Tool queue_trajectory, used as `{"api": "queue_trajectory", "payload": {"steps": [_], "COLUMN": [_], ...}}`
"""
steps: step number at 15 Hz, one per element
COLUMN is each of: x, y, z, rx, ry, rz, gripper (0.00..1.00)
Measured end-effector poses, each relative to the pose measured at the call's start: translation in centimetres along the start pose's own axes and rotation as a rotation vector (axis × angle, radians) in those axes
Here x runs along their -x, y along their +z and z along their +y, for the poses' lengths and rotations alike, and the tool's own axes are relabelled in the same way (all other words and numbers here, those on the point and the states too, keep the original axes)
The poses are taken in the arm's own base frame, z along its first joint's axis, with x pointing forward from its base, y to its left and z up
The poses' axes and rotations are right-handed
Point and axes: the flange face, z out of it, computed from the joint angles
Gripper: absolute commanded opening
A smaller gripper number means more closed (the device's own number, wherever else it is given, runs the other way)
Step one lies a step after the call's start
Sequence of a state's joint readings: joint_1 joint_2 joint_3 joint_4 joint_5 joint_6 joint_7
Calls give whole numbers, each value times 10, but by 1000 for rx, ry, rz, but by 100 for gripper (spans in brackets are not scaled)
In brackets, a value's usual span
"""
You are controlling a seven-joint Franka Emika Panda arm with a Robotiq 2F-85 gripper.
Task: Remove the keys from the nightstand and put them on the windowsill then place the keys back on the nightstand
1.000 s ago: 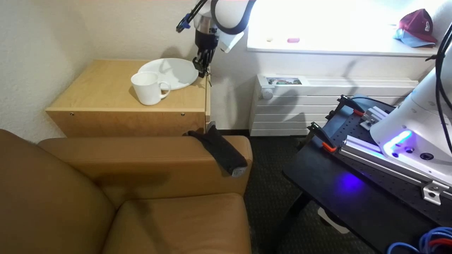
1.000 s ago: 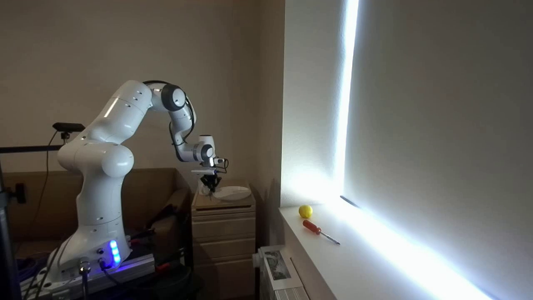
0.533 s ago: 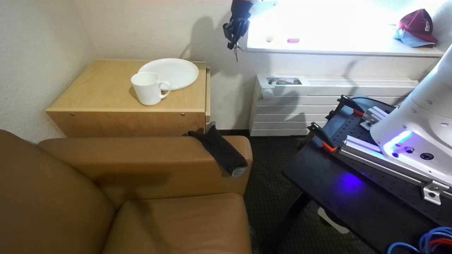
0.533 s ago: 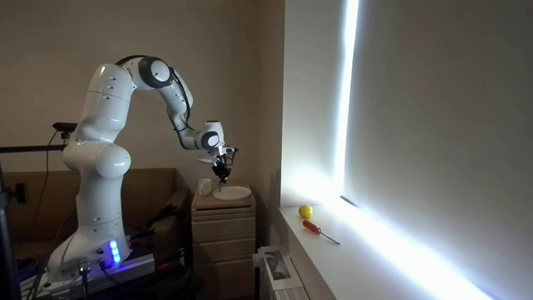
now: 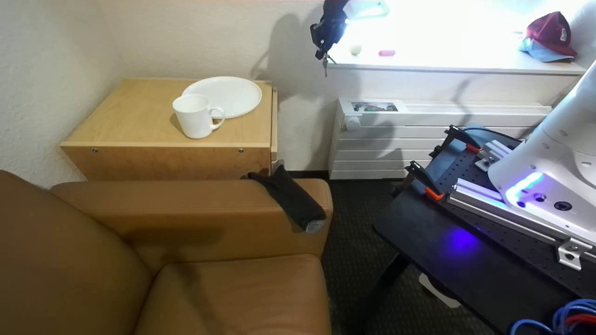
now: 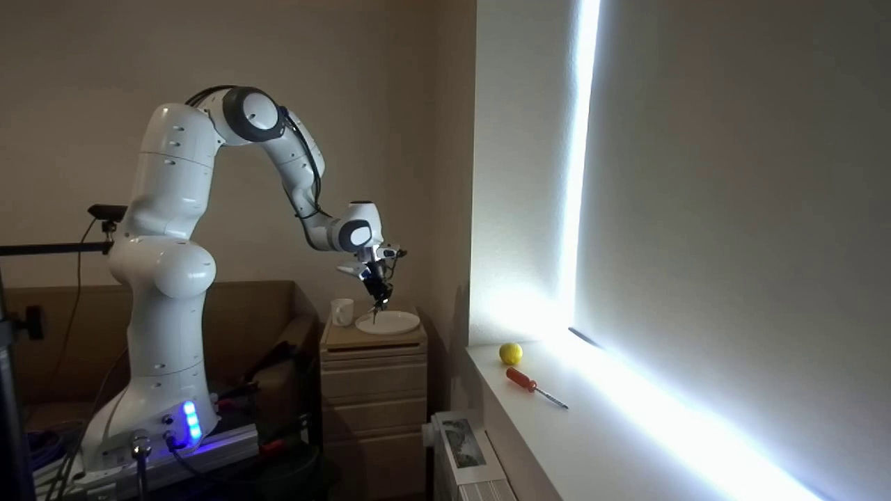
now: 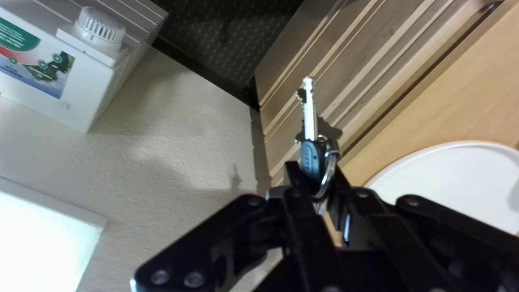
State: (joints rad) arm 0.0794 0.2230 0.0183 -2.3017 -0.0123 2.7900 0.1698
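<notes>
I have the keys [image 7: 309,113] hanging in midair between the front edge of the nightstand [image 5: 135,111] and the nearest corner of the windowsill [image 6: 557,445], my gripper [image 7: 317,176] clamped on them. A plate [image 5: 237,95] lies near that edge, a mug [image 5: 192,120] beside it.

Your gripper [image 7: 315,177] pinches the keys [image 7: 311,132], a silver blade [image 7: 309,107] pointing up your wrist view, the ring [image 7: 330,169] beside its dark head [image 7: 310,157]. To the right you have the nightstand [image 7: 442,109], with the plate [image 7: 450,180] on top. Upper left you see the heater [image 7: 87,97] with its knob [image 7: 99,30] and picture [image 7: 34,61]; lower left, the bright corner of the windowsill [image 7: 36,243]. Dark carpet [image 7: 227,34] shows at the top, pale wall [image 7: 174,125] below it.
</notes>
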Motion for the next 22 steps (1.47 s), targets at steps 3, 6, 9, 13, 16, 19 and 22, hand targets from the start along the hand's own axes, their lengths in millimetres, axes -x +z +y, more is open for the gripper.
{"api": "queue_trajectory", "payload": {"steps": [3, 6, 9, 13, 16, 19, 22], "x": [-23, -30, -23, -20, -26, -28, -36], "y": [16, 20, 10, -8, -7, -2, 4], "z": [79, 180, 273, 321, 307, 319, 371], "rx": [56, 117, 161, 142, 123, 143, 193], "ry": [174, 355, 542, 749, 773, 871, 1036], "rz": [6, 19, 33, 34, 36, 37, 31], "gripper": [4, 4, 4, 17, 4, 4, 4]}}
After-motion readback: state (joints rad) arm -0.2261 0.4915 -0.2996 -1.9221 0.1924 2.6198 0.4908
